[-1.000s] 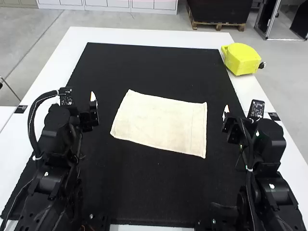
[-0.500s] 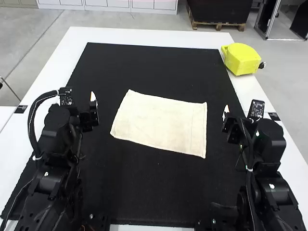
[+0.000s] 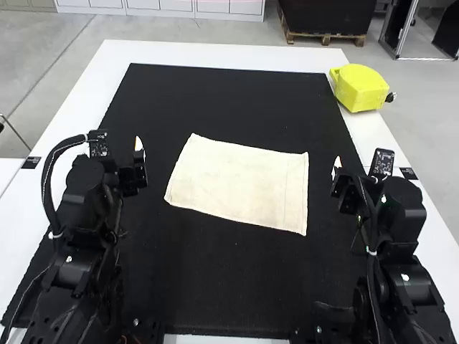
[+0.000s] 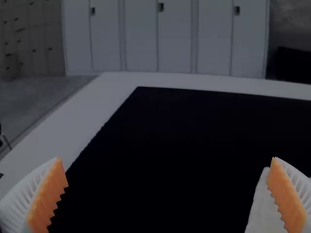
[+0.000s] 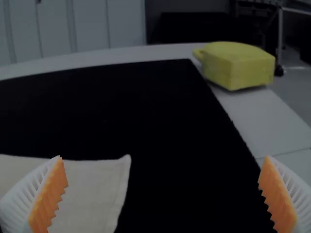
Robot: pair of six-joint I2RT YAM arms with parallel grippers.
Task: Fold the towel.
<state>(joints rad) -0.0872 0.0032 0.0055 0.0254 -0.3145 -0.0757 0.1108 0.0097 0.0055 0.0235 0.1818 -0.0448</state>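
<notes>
Where the scene is seen from above and behind, the white rectangular table (image 3: 215, 57) forms the base, bearing a broad, rectangular black mat (image 3: 229, 100) that leaves a white border along its far edge and both sides. Two black jointed robot arms flank the middle: the left arm (image 3: 86, 186) stands over the mat's left edge, the right arm (image 3: 401, 215) over its right edge. Between them, around the middle of the mat, lies the towel (image 3: 240, 183), a cream, four-sided piece of fabric. It is spread flat, its longer sides running from left to right, with a seam line parallel to its right edge. The bright yellow, block-shaped case (image 3: 358, 88) rests on the table's right border, just beside the mat's far right corner, a small dark knob (image 3: 391, 97) projecting from the side away from the mat.

The left gripper (image 3: 133, 174) lies to the left of the towel and apart from it; the right gripper (image 3: 348, 188) lies to the right, likewise apart. In the left wrist view, the left gripper (image 4: 166, 158) is spread wide and empty, its white ribbed fingers faced with orange pads (image 4: 286, 196); part of the towel appears beyond one finger. In the right wrist view, the right gripper (image 5: 164, 156) is likewise wide and empty, with one corner of the towel visible between its fingers, farther off on the mat.
</notes>
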